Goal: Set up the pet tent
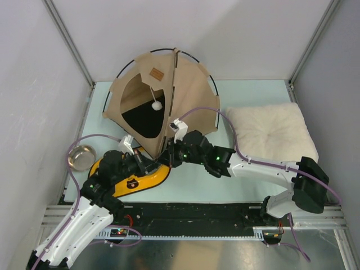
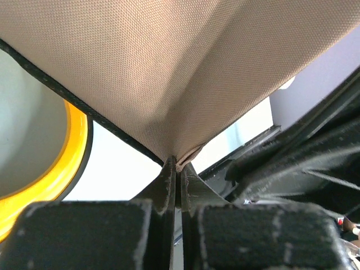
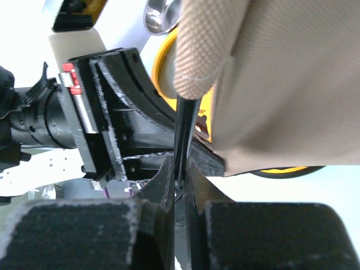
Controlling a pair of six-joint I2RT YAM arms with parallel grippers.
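The pet tent point(image 1: 188, 93) is a tan fabric teepee with thin black poles, standing at the back middle of the table. Its opening faces front-left, with a white pom-pom point(image 1: 157, 104) hanging in it and a brown label point(image 1: 156, 73) above. My left gripper point(image 2: 179, 165) is shut on the pinched bottom corner of the tent fabric point(image 2: 169, 73). My right gripper point(image 3: 180, 169) is shut on the bare end of a black tent pole point(image 3: 184, 129) where it leaves its fabric sleeve. Both grippers meet at the tent's front bottom corner point(image 1: 163, 154).
A yellow feeder point(image 1: 147, 179) lies under the left gripper, with a steel bowl point(image 1: 81, 157) to its left. A cream fluffy pillow point(image 1: 270, 132) lies at the right. Enclosure walls stand on three sides.
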